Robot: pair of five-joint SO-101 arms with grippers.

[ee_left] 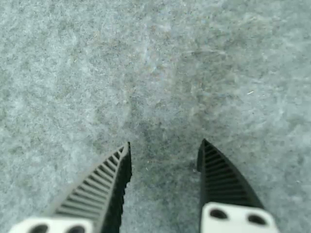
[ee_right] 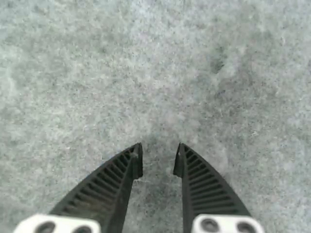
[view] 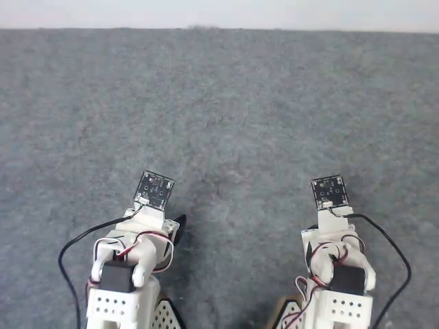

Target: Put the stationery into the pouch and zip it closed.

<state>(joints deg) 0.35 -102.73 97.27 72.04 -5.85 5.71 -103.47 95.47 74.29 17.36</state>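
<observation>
2 arms are set side by side, well apart, at the near edge of a table covered in grey felt (view: 226,103). In the high view the left arm (view: 127,274) is found at the left and the right arm (view: 339,271) at the right. Each white arm is topped by a small dark board: the left board (view: 156,190) is tilted slightly, as is the right board (view: 329,192).

The left gripper (ee_left: 165,143) is held over bare felt. Its 2 ribbed black fingers (ee_left: 107,189) are spread wide, and felt alone is seen in the gap between them. From above, 1 black fingertip (view: 180,223) is seen poking out beside the left arm's white body.

The right gripper (ee_right: 159,144) is likewise held over bare felt. Its 2 fingers (ee_right: 204,187) are parted by a narrower gap (the tips are apart, not touching), and felt is again seen between them.

A black cable (view: 68,250) is looped out from the left arm, and a second cable (view: 398,253) is curved around the outer side of the right arm. A pale strip (view: 219,14) is seen along the far edge of the felt.

Where the pouch and the stationery lie cannot be told.
</observation>
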